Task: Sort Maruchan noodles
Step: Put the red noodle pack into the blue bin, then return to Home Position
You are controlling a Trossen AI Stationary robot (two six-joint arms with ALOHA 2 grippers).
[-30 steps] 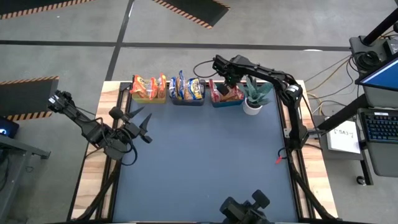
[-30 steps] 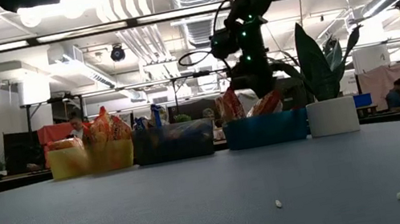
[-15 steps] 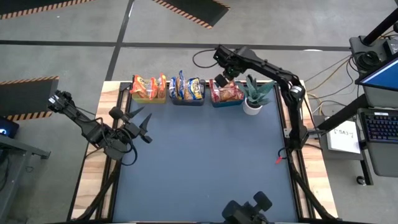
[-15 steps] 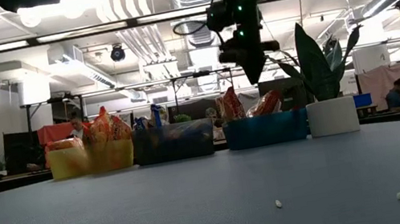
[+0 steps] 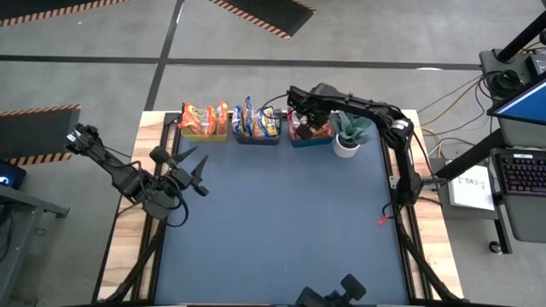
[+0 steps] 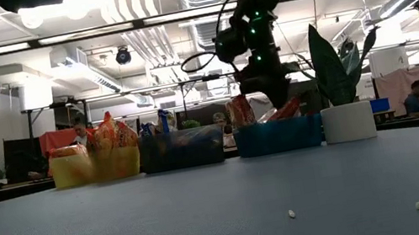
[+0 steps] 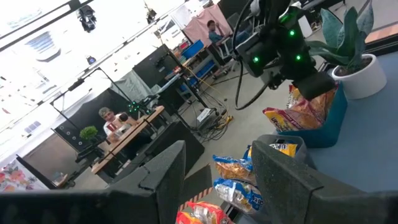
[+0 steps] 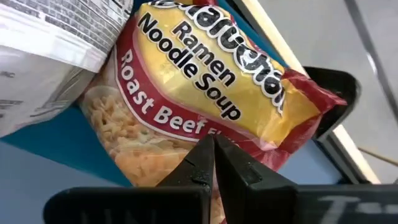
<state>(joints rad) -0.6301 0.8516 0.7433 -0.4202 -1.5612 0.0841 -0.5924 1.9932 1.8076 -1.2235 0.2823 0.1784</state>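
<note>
Starting at the worktop's near edge, nothing of the task lies there; only a few small crumbs (image 6: 292, 214) dot the blue mat. Toward the left edge the left gripper (image 5: 194, 175) waits above the mat, its fingers spread apart and holding nothing.

All the Maruchan noodles sit along the far edge in three bins: orange packets (image 5: 203, 118) in the yellow-green bin (image 6: 95, 166), yellow-and-blue packets (image 5: 258, 120) in the middle bin (image 6: 182, 149), and red packets (image 5: 311, 129) in the blue bin (image 6: 278, 136), which stands just beside a potted plant (image 5: 349, 135) near the far right corner.

The right gripper (image 5: 300, 106) hangs low over the blue bin's left part. In its wrist view the two fingers are pressed together with no gap and nothing between them, their tips right at a red Roast Beef packet (image 8: 205, 106), which leans against a pale packet back (image 8: 50, 43).

The risk from here, as I judge it: the shut tips pushing into the crinkly packet could tip it out over the bin's rim, or shove the bin toward the plant. Lifting off sideways might also drag a neighbouring packet out.
</note>
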